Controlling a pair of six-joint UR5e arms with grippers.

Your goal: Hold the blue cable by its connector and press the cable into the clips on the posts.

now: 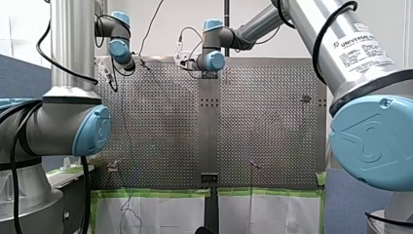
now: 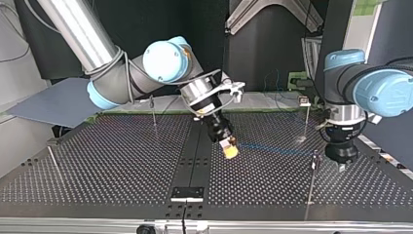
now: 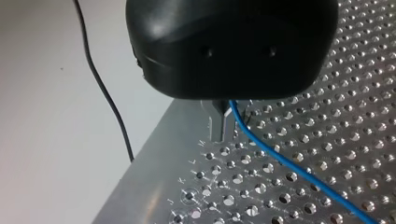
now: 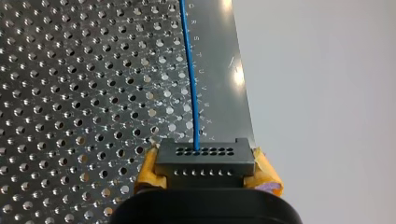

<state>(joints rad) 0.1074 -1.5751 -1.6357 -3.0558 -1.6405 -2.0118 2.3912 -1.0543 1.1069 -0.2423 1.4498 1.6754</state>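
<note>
1. Your right gripper is clamped on the black connector, a yellow pad on either side; the blue cable leaves it straight ahead and runs beside the lettered edge of the table.
2. Your left gripper has its metal fingers drawn narrow, with the cable coming out by their base; it looks pinched there, so the cable spans from one gripper to the other just above the holes.
3. Likeliest target, I'd say, is the thin post just beside the left gripper; keep the connector square in the pads, hold light tension, and lower the cable onto the post top rather than dragging it sideways; whether that post carries a clip is too small to tell.
4. A second post, with a small clip on top, stands nearer the opposite edge; mind it if the left arm swings.
5. There's open table between the grippers; the lettered edge is close, so don't drift outward.
</note>
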